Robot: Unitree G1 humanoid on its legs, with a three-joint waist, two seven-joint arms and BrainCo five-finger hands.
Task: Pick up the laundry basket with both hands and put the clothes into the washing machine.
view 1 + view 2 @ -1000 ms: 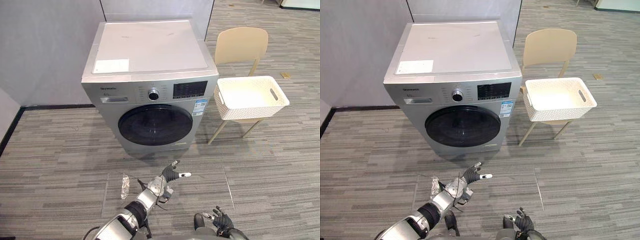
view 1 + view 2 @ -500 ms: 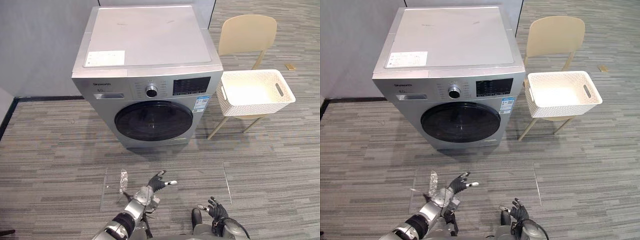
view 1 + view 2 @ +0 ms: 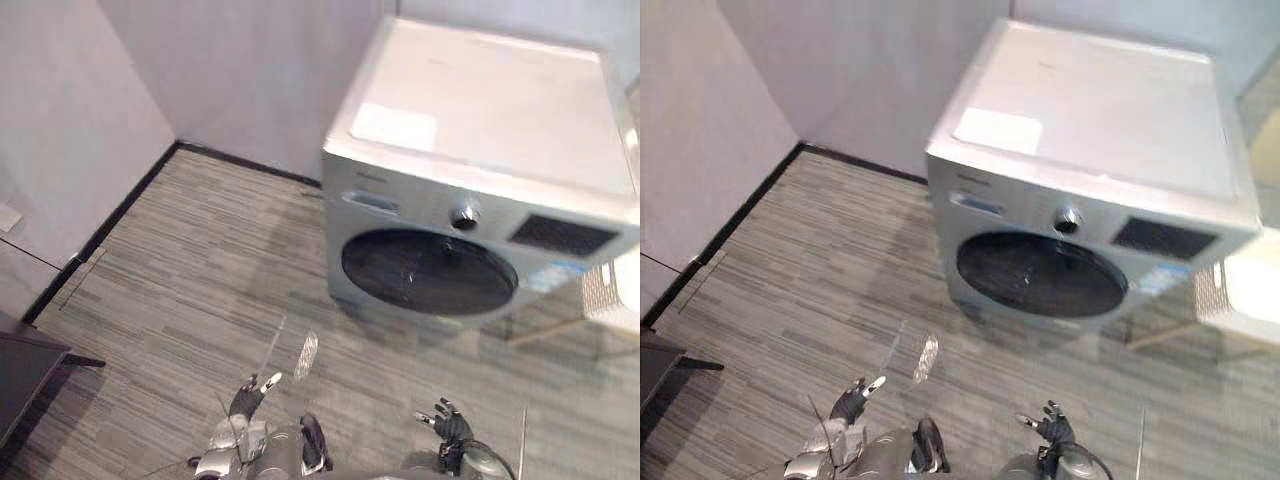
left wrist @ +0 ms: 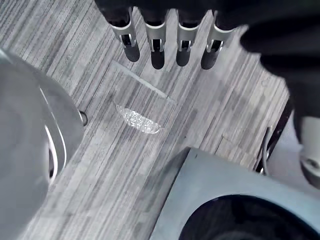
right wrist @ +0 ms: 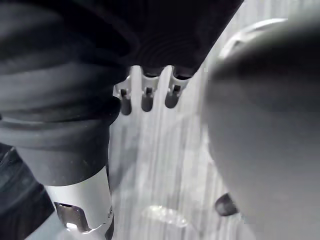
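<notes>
Step in hand: by my reading, turning left, away from the basket; nothing is lifted yet.
Left hand [image 3: 246, 400]: low near the floor in the head views. In its wrist view the fingers [image 4: 157, 49] are straight and spread, pointing at the floor, and hold nothing.
Right hand [image 3: 449, 426]: low on the other side. Its fingers [image 5: 146, 98] hang loosely extended and it is empty.
Basket [image 3: 1240, 298]: a white perforated basket at the far right edge of the head views, just beside the washing machine and well apart from both hands. It is cut off by the frame, and a pale leg shows beneath it.
Basket contents: the inside looks pale; I cannot tell whether clothes lie in it.
Washing machine [image 3: 480, 120]: a silver front loader with its round dark door [image 3: 430, 272] shut and a dial [image 3: 463, 215] above it.
Drum contents: hidden behind the dark glass.
Floor [image 3: 190, 260]: grey striped planks, with a shiny crinkled patch [image 3: 307, 354] in front of the hands.
To lift the basket well: turn right until the basket sits mid-view, then step close. Bring one hand to each opposite end, curl the fingers under the rim and lift with both together, keeping it level so nothing spills.
Watch for: the door must be opened before anything can go in, and a one-sided grip would likely tip the basket.
</notes>
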